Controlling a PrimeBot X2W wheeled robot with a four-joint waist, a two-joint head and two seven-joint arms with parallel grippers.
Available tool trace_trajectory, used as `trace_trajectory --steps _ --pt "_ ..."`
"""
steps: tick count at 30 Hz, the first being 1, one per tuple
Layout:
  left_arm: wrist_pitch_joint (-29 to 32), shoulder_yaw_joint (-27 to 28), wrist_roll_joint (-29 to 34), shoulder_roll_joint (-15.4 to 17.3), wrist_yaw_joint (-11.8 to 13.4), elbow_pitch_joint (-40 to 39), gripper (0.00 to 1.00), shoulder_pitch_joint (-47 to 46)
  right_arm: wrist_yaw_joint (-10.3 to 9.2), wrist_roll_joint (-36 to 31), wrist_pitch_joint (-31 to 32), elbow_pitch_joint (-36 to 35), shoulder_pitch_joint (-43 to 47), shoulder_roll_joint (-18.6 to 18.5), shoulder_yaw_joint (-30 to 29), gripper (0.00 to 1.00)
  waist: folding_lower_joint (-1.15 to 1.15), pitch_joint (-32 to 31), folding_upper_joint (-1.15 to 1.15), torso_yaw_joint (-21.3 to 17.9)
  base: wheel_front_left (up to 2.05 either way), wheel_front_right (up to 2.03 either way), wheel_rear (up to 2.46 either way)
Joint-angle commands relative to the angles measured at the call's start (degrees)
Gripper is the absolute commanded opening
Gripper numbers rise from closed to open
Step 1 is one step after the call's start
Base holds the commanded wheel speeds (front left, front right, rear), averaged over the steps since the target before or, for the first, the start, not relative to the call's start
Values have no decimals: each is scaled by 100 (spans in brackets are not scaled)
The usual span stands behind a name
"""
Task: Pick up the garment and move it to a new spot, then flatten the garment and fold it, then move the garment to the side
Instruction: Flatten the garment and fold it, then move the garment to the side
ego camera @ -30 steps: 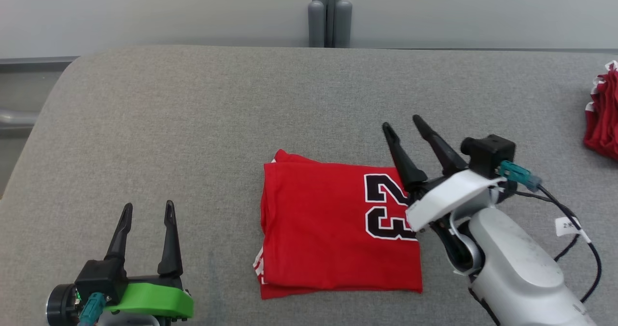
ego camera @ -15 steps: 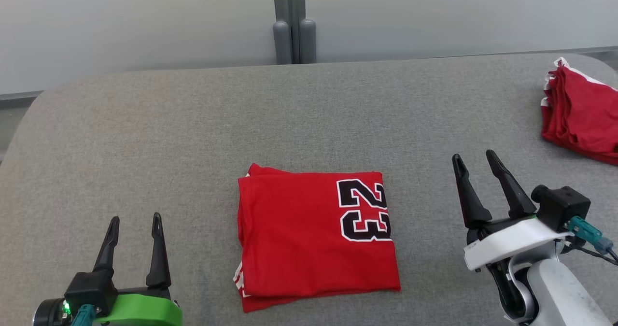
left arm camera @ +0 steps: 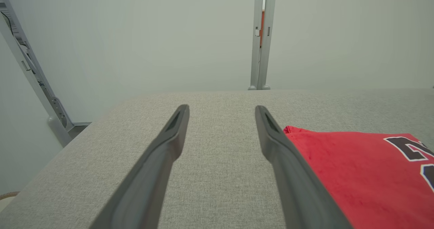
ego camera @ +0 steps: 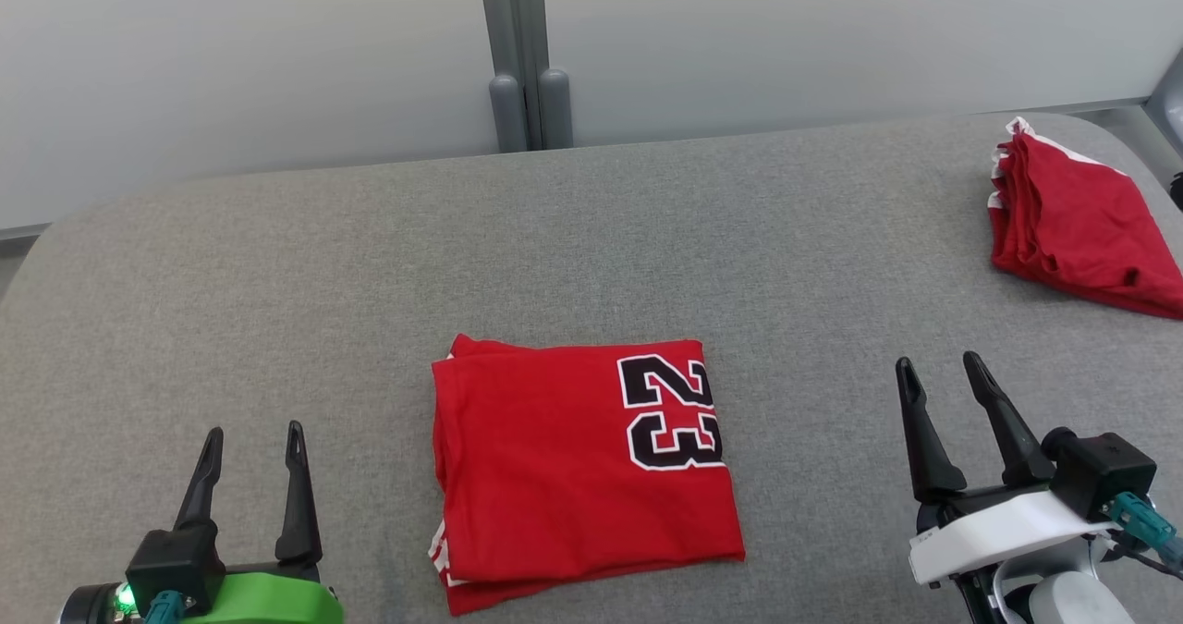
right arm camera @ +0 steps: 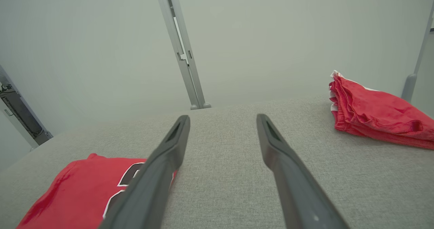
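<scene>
**A:** What do we see nearest us?

**B:** Our left end effector (ego camera: 254, 430) and right end effector (ego camera: 937, 360) both stand released, fingers spread, holding nothing, one on either side of the folded red jersey (ego camera: 554, 476) and clear of it.

**A:** And beyond?

**B:** The jersey, numbered 23, lies flat mid-way along the grey bench (ego camera: 370, 254); another red garment (ego camera: 1072, 226) sits at its far right edge.

L gripper (ego camera: 254, 432) & R gripper (ego camera: 938, 361) each have two long, tapered dark fingers (ego camera: 298, 504); L has a bright green bracket (ego camera: 268, 598) w/ a lit green LED (ego camera: 123, 596), R a white bracket (ego camera: 993, 530) w/ a black camera block (ego camera: 1100, 474) & teal plug (ego camera: 1139, 516).
</scene>
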Motion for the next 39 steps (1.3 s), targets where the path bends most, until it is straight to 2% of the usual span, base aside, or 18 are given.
trace_trajectory --steps 1,39 --pt "1 34 40 11 -4 5 100 92 -4 -61 -14 -34 86 22 -14 100 0 -23 0 -27 0 0 0" --pt "0 71 175 12 -3 37 100 162 -4 -321 -14 135 241 153 -59 100 0 -99 0 -50 0 0 0"
